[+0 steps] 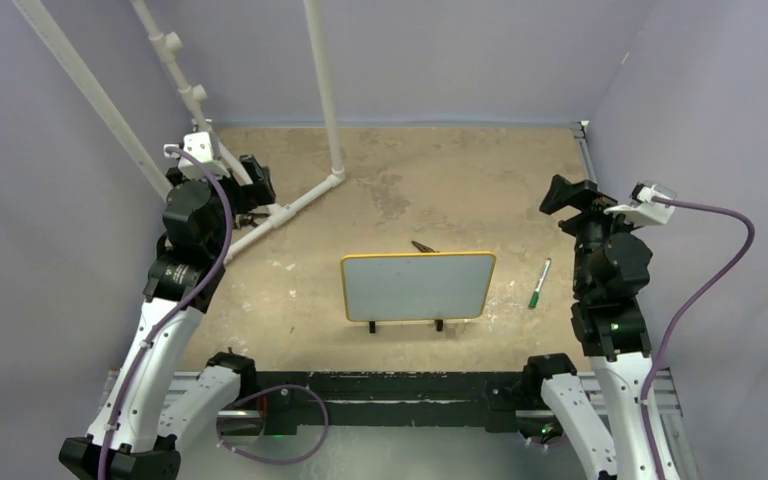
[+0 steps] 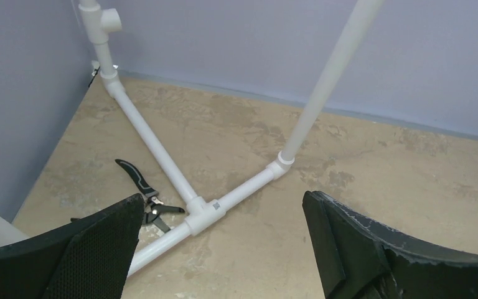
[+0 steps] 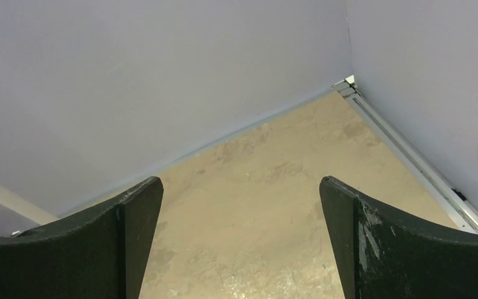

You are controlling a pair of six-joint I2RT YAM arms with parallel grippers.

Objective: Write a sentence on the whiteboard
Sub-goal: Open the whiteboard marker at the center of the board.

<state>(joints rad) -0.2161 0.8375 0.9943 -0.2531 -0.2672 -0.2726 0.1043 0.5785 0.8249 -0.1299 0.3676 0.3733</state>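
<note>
The whiteboard, white with a thin yellow frame and two black feet, stands mid-table. Its face looks blank, and the sentence is not in view. A green marker lies flat on the table just right of the board. My left gripper hangs at the far left, well away from the board, and in the wrist view it is open above a white pipe joint with nothing in it. My right gripper is raised at the far right behind the marker, open and empty, facing the back right corner.
A white pipe frame lies on the table at back left, with uprights rising from it. Black-handled shears lie beside the pipes. A small dark tool sticks out behind the whiteboard. Purple walls enclose the table.
</note>
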